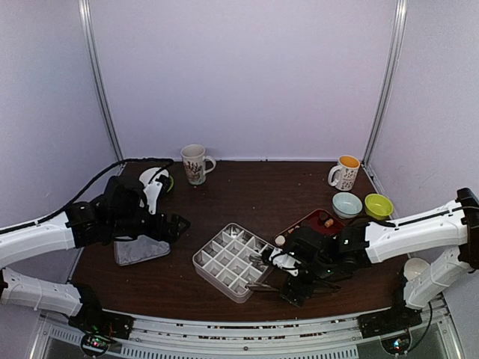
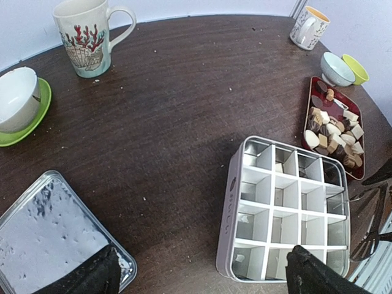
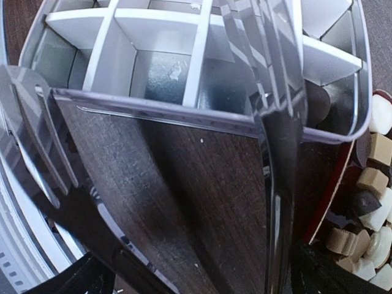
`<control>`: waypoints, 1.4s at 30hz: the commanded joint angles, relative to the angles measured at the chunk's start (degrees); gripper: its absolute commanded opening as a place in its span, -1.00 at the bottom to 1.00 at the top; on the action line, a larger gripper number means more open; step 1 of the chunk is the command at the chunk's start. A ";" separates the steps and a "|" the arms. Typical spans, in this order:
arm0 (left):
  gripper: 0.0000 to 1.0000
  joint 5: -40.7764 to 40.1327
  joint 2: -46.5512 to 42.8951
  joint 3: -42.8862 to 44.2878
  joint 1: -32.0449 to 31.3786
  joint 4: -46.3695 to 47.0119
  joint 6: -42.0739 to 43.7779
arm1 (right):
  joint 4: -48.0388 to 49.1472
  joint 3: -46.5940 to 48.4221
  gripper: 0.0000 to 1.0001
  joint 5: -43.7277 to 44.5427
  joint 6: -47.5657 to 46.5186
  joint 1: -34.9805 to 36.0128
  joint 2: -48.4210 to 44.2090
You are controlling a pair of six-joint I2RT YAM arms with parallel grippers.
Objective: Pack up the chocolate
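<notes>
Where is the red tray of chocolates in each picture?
Top external: red tray right of centre, partly hidden.
Left wrist: red tray far right, below the pale blue bowl.
Right wrist: red tray at the right edge, only a sliver.
Shared landmark: the divided tin beside it.

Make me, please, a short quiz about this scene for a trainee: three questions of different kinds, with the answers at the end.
1. True or false: the lid sits closed on the tin.
2. Where are most of the chocolates? A) on the tray B) in the tin C) on the lid
3. How many compartments has the tin?
Key: 1 false, the lid lies apart, to the left of the tin. 2 A. 3 sixteen.
</notes>
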 commanded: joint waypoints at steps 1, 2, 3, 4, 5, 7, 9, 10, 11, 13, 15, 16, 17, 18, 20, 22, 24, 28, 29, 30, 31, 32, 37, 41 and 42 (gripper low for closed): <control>0.93 -0.65 -0.45 -1.01 0.28 0.70 0.33 | -0.71 4.12 1.00 2.06 -1.69 0.36 4.37; 0.93 -0.75 -0.31 -1.12 0.28 0.72 0.33 | -0.16 4.15 0.98 1.97 -1.79 0.32 5.11; 0.93 -0.74 -0.18 -1.21 0.28 0.66 0.33 | 0.43 4.10 0.92 1.89 -1.81 0.32 5.74; 0.93 -0.74 -0.16 -1.28 0.26 0.64 0.33 | 0.94 4.02 0.83 1.61 -1.81 0.35 6.17; 0.93 -0.74 -0.28 -1.38 0.28 0.59 0.27 | 1.41 4.05 0.71 1.24 -1.81 0.35 6.46; 0.93 -0.74 -0.75 -1.54 0.28 0.47 0.24 | 2.43 3.80 0.45 0.69 -1.20 0.30 6.24; 0.93 -0.90 -1.17 -1.73 0.28 0.54 0.27 | 4.02 3.00 0.23 0.55 -0.31 0.29 5.19; 0.93 -0.93 -1.33 -1.71 0.28 0.55 0.25 | 4.84 2.49 0.15 0.62 0.06 0.33 4.40; 0.93 -0.92 -1.38 -1.69 0.28 0.55 0.32 | 5.58 1.97 0.09 0.88 0.43 0.34 3.69; 0.93 -0.70 -1.39 -1.58 0.26 0.47 0.33 | 6.77 1.02 -0.01 1.78 1.34 0.28 1.78; 0.93 -0.21 -1.24 -1.40 0.28 0.46 0.33 | 8.06 0.16 -0.11 2.14 2.31 0.32 -0.17; 0.93 0.14 -1.22 -1.23 0.28 0.46 0.33 | 8.79 -0.08 -0.15 2.20 2.89 0.29 -0.91; 0.93 0.52 -1.14 -1.03 0.28 0.54 0.27 | 9.48 -0.30 -0.18 2.27 3.58 0.35 -1.51; 0.93 1.06 -1.05 -0.85 0.24 0.59 0.20 | 10.23 -0.44 -0.22 2.30 4.17 0.36 -2.04; 0.93 2.50 -0.89 -0.49 0.28 1.01 -0.20 | 11.90 -0.57 -0.33 2.39 5.43 0.26 -2.62; 0.92 3.89 -0.86 -0.30 0.26 1.68 -0.66 | 13.49 -0.56 -0.37 2.31 6.69 0.27 -2.75; 0.92 5.12 -0.99 -0.13 0.28 2.39 -1.03 | 15.11 -0.33 -0.38 2.31 7.95 0.26 -2.72; 0.93 7.25 -0.81 0.02 0.28 3.90 -1.89 | 15.74 1.56 -0.38 5.79 10.98 0.04 -1.72; 0.93 7.70 -0.47 -0.05 0.28 4.35 -2.24 | 15.54 2.16 -0.38 6.62 11.57 -0.12 -1.45; 0.93 8.11 -0.06 -0.07 0.28 4.67 -2.75 | 15.46 2.63 -0.38 7.10 12.08 -0.42 -1.23; 0.93 8.29 0.60 -0.03 0.28 4.88 -3.25 | 15.46 2.94 -0.38 7.72 12.65 -0.58 -1.12; 0.92 8.31 1.31 0.01 0.28 4.94 -3.90 | 15.36 3.08 -0.38 8.58 13.60 -0.92 -1.02; 0.90 9.28 3.97 0.11 0.26 5.38 -4.86 | 13.13 2.67 -0.39 11.73 16.93 -2.89 -2.87; 0.90 8.99 4.50 0.49 0.27 5.27 -4.24 | 10.08 1.29 -0.38 15.97 19.01 -6.64 -5.96; 0.90 8.89 4.70 0.76 0.28 5.15 -4.03 | 9.85 0.85 -0.37 16.13 19.14 -8.24 -6.31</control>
